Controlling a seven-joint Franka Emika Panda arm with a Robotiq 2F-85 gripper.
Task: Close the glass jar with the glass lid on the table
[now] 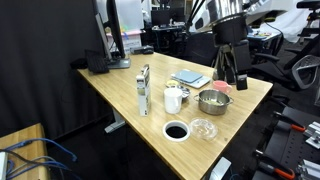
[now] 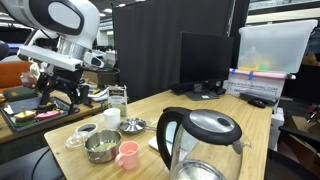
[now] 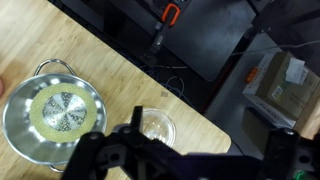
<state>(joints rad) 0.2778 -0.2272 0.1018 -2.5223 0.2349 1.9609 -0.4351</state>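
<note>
The glass lid (image 1: 203, 128) is a small clear disc lying flat on the table (image 1: 120, 85) near its front corner. It also shows in an exterior view (image 2: 76, 140) and in the wrist view (image 3: 157, 125). My gripper (image 1: 233, 76) hangs well above the table, over the side with the bowl, with its fingers apart and empty. It also shows in an exterior view (image 2: 60, 97) and in the wrist view (image 3: 190, 162), where the lid lies below, just beside one finger. I cannot pick out a glass jar with certainty.
A metal bowl (image 1: 212, 101) (image 3: 55, 112), a pink cup (image 1: 222, 88), a white mug (image 1: 173, 98), a white ring (image 1: 176, 131), a carton (image 1: 144, 90) and a blue notebook (image 1: 190, 78) stand on the table. A glass kettle (image 2: 200, 140) fills the foreground. The table edge is close to the lid.
</note>
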